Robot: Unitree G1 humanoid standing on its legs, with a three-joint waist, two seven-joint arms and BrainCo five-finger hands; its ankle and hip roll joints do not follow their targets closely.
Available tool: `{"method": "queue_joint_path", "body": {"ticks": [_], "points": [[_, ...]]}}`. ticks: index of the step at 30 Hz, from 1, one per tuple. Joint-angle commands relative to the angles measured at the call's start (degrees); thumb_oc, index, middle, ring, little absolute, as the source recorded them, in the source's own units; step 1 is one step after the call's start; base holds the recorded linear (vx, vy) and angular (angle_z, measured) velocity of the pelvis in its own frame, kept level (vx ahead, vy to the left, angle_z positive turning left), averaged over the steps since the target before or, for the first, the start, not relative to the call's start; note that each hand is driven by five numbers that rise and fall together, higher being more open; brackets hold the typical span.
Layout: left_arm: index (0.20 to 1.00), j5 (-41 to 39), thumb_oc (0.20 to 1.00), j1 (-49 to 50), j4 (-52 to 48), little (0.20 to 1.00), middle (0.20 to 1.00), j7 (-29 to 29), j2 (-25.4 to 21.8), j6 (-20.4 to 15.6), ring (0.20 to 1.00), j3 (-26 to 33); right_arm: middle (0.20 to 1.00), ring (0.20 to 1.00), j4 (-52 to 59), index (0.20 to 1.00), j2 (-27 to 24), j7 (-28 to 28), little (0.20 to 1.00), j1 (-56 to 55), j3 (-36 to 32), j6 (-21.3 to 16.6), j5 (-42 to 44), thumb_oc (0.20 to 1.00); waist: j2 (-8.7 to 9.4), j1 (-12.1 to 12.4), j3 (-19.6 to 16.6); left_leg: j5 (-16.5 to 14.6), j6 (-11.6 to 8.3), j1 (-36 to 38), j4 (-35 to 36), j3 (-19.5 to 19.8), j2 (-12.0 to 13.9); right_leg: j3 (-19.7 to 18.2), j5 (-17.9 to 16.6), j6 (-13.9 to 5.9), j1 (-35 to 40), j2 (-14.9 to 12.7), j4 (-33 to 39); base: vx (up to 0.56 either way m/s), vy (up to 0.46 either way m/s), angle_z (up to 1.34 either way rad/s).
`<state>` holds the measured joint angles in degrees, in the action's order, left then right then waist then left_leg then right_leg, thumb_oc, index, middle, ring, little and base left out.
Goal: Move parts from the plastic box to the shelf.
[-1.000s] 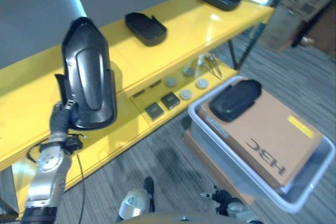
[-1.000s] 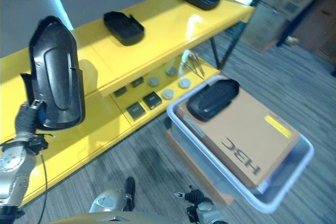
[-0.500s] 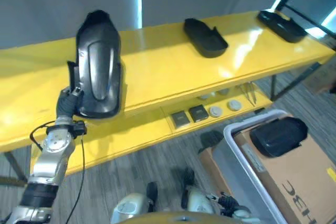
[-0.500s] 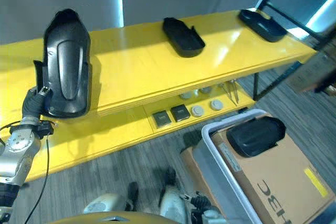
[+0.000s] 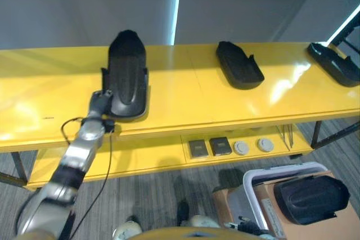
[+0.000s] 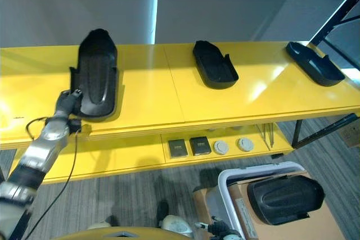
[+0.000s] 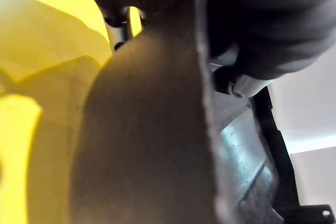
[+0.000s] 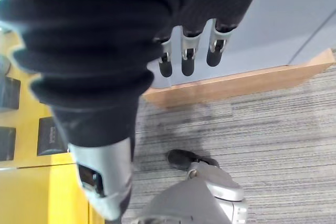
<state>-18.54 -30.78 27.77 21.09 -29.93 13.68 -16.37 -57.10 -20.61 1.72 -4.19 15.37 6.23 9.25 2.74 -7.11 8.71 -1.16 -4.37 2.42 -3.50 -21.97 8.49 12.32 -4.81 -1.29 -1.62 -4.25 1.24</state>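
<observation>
Setting part number three down on the shelf

My left hand point(image 6: 68, 100) was curled round the near end of the long black moulded plastic part point(image 5: 128, 75), which was still in the air above the yellow shelf's point(image 5: 185, 91) top board close to the front edge, toward its left end. Two matching black parts point(image 6: 213, 64) already sat further right. My right hand point(image 8: 189, 51) hung idle, fingers relaxed and holding nothing. Next I figured I'd let go cleanly, then head to the clear plastic box point(image 6: 232, 179) for the last black part point(image 6: 285, 198).
</observation>
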Motion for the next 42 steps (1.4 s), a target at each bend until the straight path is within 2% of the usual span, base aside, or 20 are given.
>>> {"method": "queue_joint_path", "body": {"ticks": [1, 10, 14, 26, 27, 28, 35, 38, 42], "points": [[0.2, 6.18, 0.2, -8.75, 10.62, 0.2, 0.2, 3.0, -2.79, 3.81, 0.2, 2.05, 1.0, 1.0, -2.43, 1.0, -3.07, -2.28, 1.0, -2.5, 1.94, -0.26, -2.18, 1.0, -3.77, -2.17, -2.93, 3.37, -0.8, 0.68, 4.13, 2.99, 2.02, -3.88, 4.37, -7.21, -0.29, -1.93, -4.15, 0.12, 0.152, -0.35], [0.2, 10.53, 0.2, -11.91, 25.35, 0.2, 0.2, 0.86, -5.48, 9.05, 0.2, -0.14, 1.0, 1.0, -2.95, 1.0, -2.36, -2.55, 1.0, -2.88, 4.3, -0.66, -4.27, 1.0, -4.63, -4.89, -3.54, 2.39, -0.4, 3.25, 5.23, 1.29, 1.23, -6.81, 3.95, -8.12, 0.78, -2.26, -2.99, 0.08, 0.058, -0.18], [0.2, 5.75, 0.2, -12.49, 30.36, 0.2, 0.2, 1.14, -3.17, 10.44, 0.2, -0.95, 1.0, 1.0, -6.09, 1.0, -2.01, -2.16, 1.0, -2.65, 3.99, -2.17, -5.79, 1.0, -4.72, -5.83, -3.72, 1.95, -0.18, 3.88, 5.31, 0.24, 1.31, -7.49, 4.02, -8.26, 0.98, -2.18, -2.8, 0.03, 0.006, -0.02], [0.2, 2.16, 0.2, -10.53, 34.99, 0.2, 0.2, 3.48, 3.06, 8.65, 0.2, -1.09, 1.0, 1.0, -7.84, 1.0, -1.43, -2.51, 1.0, -0.92, 4.77, -3.14, -6.49, 1.0, -4.4, -6.63, -3.69, 1.57, -0.09, 4.3, 5.36, -0.84, 1.53, -8.52, 4.36, -7.97, 1.19, -1.72, -2.16, 0.01, -0.004, -0.05], [0.42, 1.94, 0.42, -10.53, 35.28, 0.42, 0.42, 3.33, 3.22, 8.37, 0.42, -1.09, 1.0, 1.0, -7.87, 1.0, -1.32, -2.44, 1.0, -0.87, 4.95, -3.06, -6.55, 1.0, -4.41, -6.65, -3.72, 1.57, -0.09, 4.34, 5.38, -0.91, 1.54, -8.54, 4.38, -7.96, 1.27, -1.71, -2.1, 0.0, 0.0, 0.0], [1.0, 1.75, 1.0, -10.57, 35.42, 1.0, 1.0, 3.06, 3.27, 8.16, 1.0, -1.13, 1.0, 1.0, -7.91, 1.0, -1.3, -2.42, 1.0, -0.87, 5.07, -3.03, -6.62, 1.0, -4.44, -6.67, -3.74, 1.61, -0.09, 4.41, 5.43, -0.96, 1.56, -8.54, 4.41, -7.95, 1.31, -1.7, -2.12, 0.0, 0.0, 0.0], [1.0, 1.0, 1.0, -11.21, 34.05, 1.0, 1.0, 2.69, 2.92, 5.39, 1.0, -1.29, 1.0, 1.0, -8.45, 1.0, -1.27, -2.37, 1.0, -0.61, 5.35, -3.35, -7.18, 1.0, -4.6, -6.32, -3.71, 1.65, -0.2, 5.02, 5.87, -0.9, 1.48, -8.16, 4.48, -7.91, 2.2, -1.81, -1.64, 0.0, 0.0, 0.0], [1.0, 0.82, 1.0, -11.42, 31.88, 1.0, 1.0, 0.67, 2.07, 5.57, 1.0, -1.31, 1.0, 1.0, -8.61, 1.0, -1.09, -2.28, 1.0, -0.66, 5.31, -3.5, -7.02, 1.0, -4.65, -5.82, -3.87, 1.61, -0.21, 5.31, 6.0, -0.75, 1.42, -7.77, 4.5, -7.92, 2.75, -1.91, -1.35, 0.0, 0.0, 0.0], [1.0, 0.12, 1.0, -9.35, 24.59, 1.0, 1.0, -2.19, 0.0, 5.1, 1.0, -0.57, 1.0, 1.0, -8.79, 1.0, -0.58, -1.66, 1.0, -0.88, 4.33, -3.4, -7.29, 1.0, -4.91, -3.95, -3.99, 1.66, -0.28, 5.68, 6.26, 0.09, 1.24, -6.62, 4.1, -8.06, 3.78, -2.23, -0.45, -0.01, 0.018, 0.02]]}}
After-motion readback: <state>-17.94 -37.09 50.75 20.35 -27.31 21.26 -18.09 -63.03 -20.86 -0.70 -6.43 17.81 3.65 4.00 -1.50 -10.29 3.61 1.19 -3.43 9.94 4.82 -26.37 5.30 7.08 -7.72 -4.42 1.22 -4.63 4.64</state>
